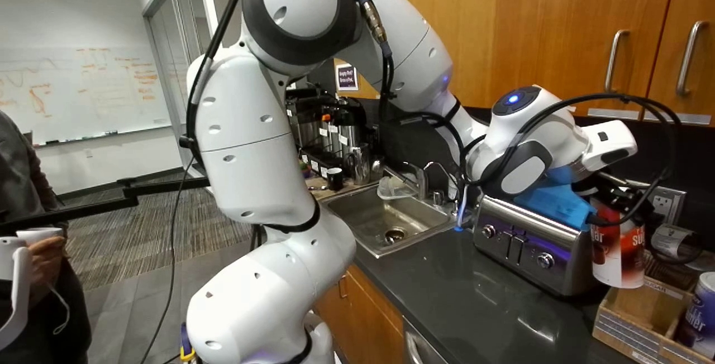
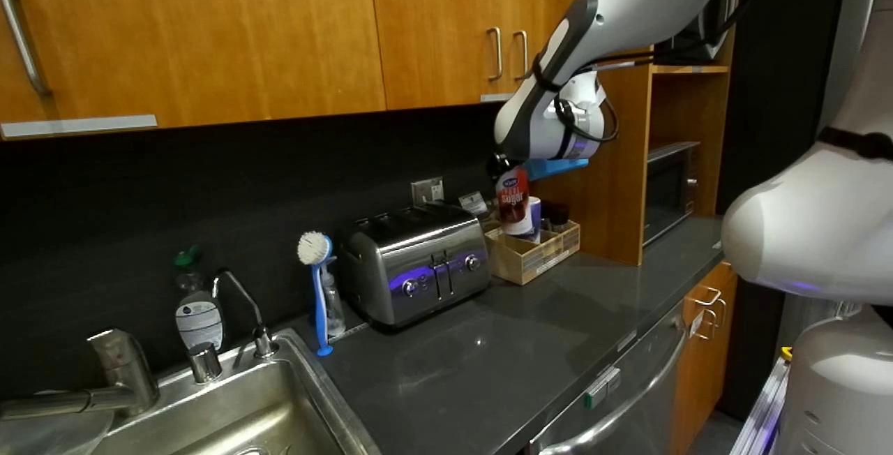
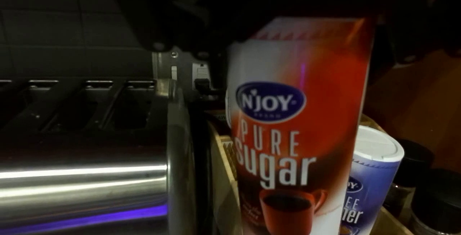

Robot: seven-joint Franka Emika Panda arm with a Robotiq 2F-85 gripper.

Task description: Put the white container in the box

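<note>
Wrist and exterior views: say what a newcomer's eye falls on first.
Probably the red N'Joy sugar canister, held by the gripper right of centre in the wrist view. The silver toaster gleams at left. In an exterior view, the white robot arm towers near the middle.

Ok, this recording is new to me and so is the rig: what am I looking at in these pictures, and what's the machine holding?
The machine is a jointed robot arm ending in a pincer. Two pictures come from cameras standing apart from it, at different places; the third is the wrist camera's close look past the pincer.

The pincer holds a red and white sugar canister near its top. It hangs in the air, apparently over a low cardboard box, where a blue canister stands.

The box sits on a dark counter beside a silver toaster, and a sink is set in on the toaster's other side.
</note>
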